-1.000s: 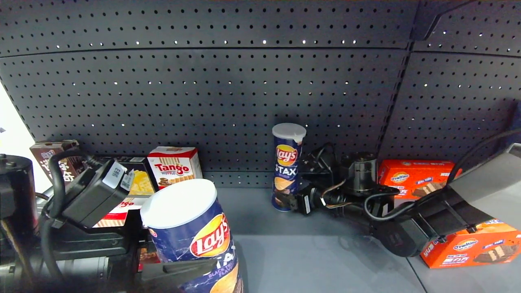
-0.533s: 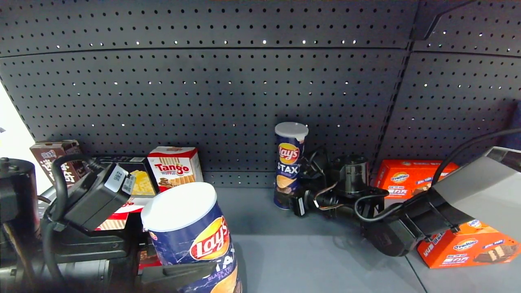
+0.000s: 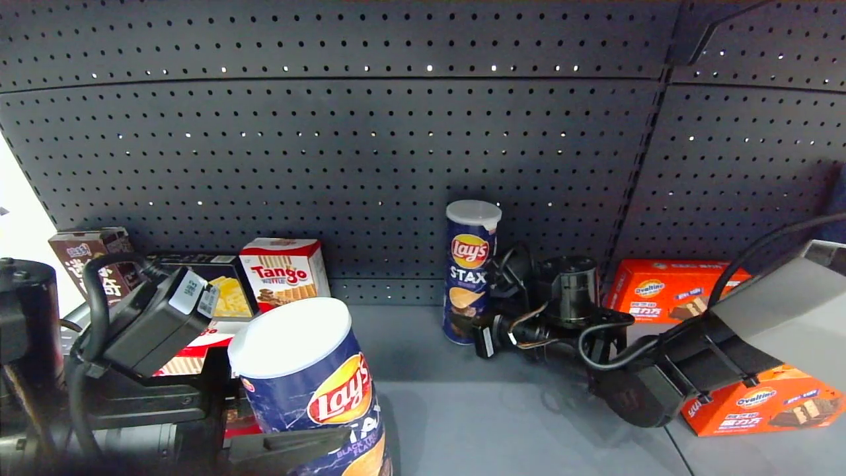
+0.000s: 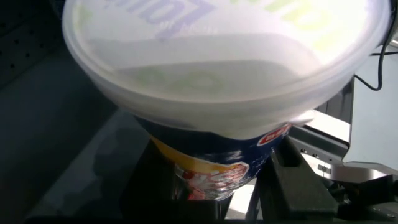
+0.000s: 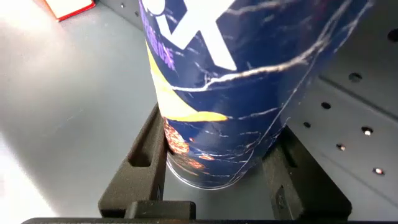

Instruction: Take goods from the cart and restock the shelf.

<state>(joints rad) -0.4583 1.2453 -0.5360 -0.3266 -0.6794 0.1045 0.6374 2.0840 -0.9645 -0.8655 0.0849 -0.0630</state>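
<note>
Cardboard, we judge, so light, stiff yet crushable, best held on the wall, not the lid — jaws of our right gripper (image 5: 217, 168) clasp the far can (image 3: 470, 264) at the back of the shelf (image 3: 502, 423), those of our left gripper (image 4: 211, 186) the near can (image 3: 304, 370), near left.

Grey shelf (image 3: 502, 410): orange boxes (image 3: 760, 404) right, wafer box (image 3: 284, 271) left, chip can (image 3: 469, 264) upright at back.

The head camera gives me the shelf (image 3: 515, 423) from above, facing forward and down. The wrist cameras sit close on the left can (image 4: 217, 93) and right can (image 5: 230, 93), both shared.
</note>
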